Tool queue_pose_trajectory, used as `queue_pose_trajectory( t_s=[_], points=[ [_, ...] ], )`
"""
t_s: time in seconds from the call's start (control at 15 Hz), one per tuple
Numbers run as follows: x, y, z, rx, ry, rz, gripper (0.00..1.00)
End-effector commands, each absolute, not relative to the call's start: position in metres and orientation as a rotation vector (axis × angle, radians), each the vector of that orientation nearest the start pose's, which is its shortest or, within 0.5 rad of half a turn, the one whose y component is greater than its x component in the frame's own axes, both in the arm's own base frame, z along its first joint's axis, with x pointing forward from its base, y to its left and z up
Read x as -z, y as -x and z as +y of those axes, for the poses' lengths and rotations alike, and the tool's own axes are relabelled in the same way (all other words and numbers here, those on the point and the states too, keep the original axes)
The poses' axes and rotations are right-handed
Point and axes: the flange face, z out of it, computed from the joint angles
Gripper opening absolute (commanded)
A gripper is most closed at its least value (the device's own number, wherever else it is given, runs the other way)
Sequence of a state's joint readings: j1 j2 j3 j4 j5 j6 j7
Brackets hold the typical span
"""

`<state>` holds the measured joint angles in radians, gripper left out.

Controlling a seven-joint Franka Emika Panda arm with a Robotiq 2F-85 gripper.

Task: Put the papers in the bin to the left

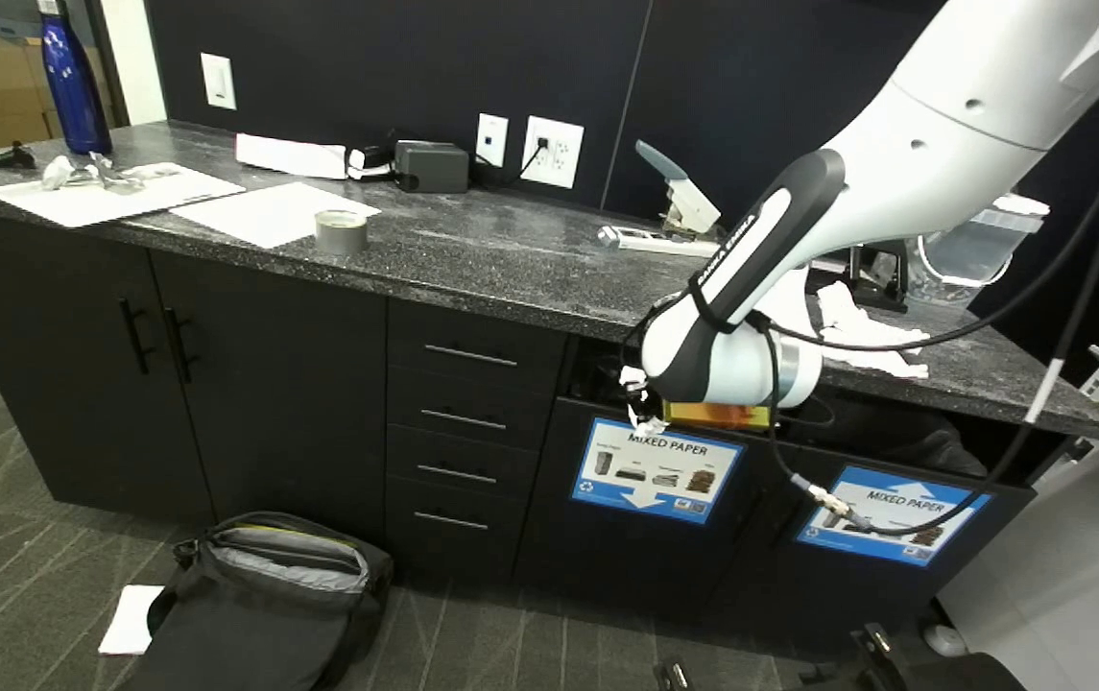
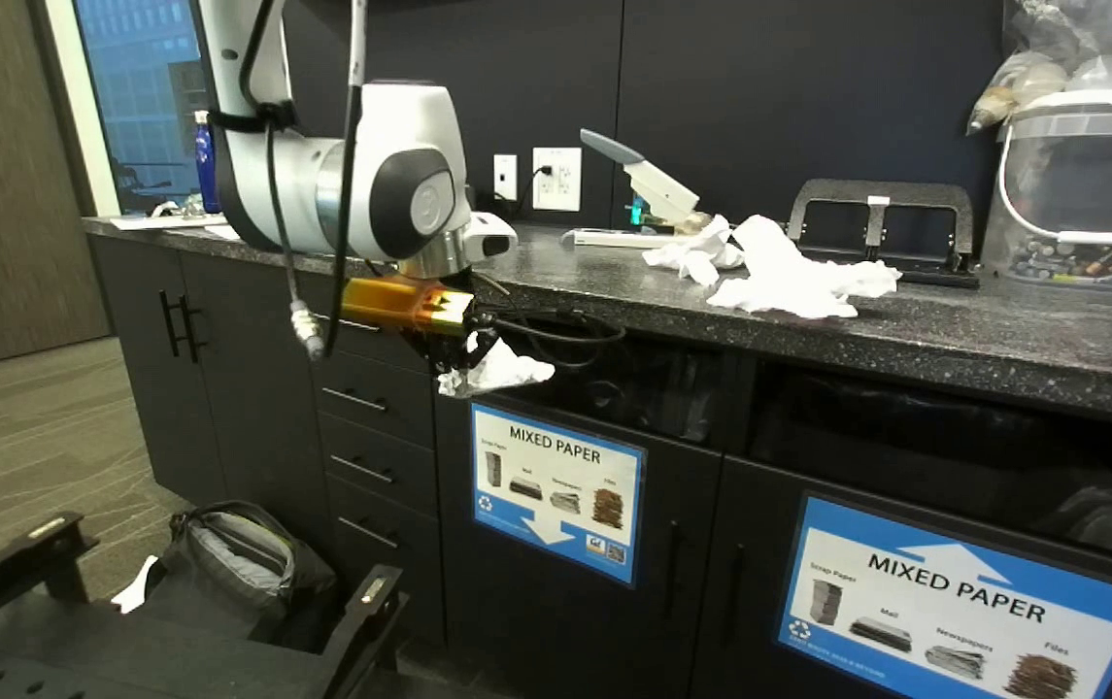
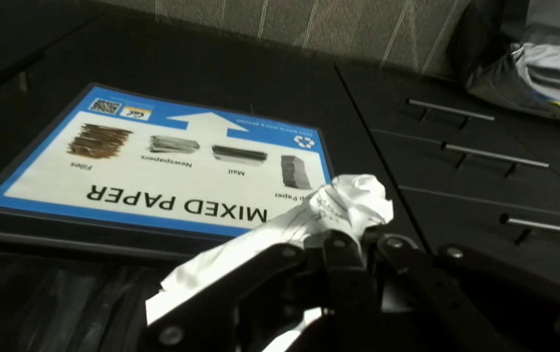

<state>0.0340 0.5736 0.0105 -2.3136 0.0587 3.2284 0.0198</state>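
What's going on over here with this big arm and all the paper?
A robot arm is at work: its gripper is shut on a crumpled white paper, held near the top edge of the left-hand bin of the two marked MIXED PAPER. That piece has not been let go yet. More crumpled papers lie on the counter, apparently waiting their turn.

1. Matt wht paper, v. creased, for near wad [image 2: 509, 369] & papers [image 2: 801, 277] on right.
2. Smooth matt blk on left bin [image 2: 575, 621], w/ laminated-type finish on label [image 2: 560, 490].
3. Speckled & stone-like, w/ slight sheen, for countertop [image 1: 511, 250].
4. Smooth satin-type metal for drawer handles [image 3: 497, 156].
5. Rough matt textile for carpet [image 1: 472, 633].
6. Clear smooth plastic for far-right bucket [image 2: 1090, 184].
7. Matt dk cloth for near-left bag [image 1: 266, 624], glossy blue on far-left bottle [image 1: 74, 86].
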Motion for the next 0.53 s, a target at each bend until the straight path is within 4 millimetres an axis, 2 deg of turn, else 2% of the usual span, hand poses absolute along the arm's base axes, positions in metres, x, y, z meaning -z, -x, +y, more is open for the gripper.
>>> queue_pose_trajectory(
  t_s=[0.0, 0.33, 0.47],
  points=[
    [-0.103, -0.533, 0.023, 0.790, 3.042, 0.141, 0.07],
    [-0.053, -0.512, 0.025, 1.135, 2.949, 0.280, 0.08],
    [-0.046, -0.515, 0.026, 1.268, 2.899, 0.319, 0.08]
  ],
)
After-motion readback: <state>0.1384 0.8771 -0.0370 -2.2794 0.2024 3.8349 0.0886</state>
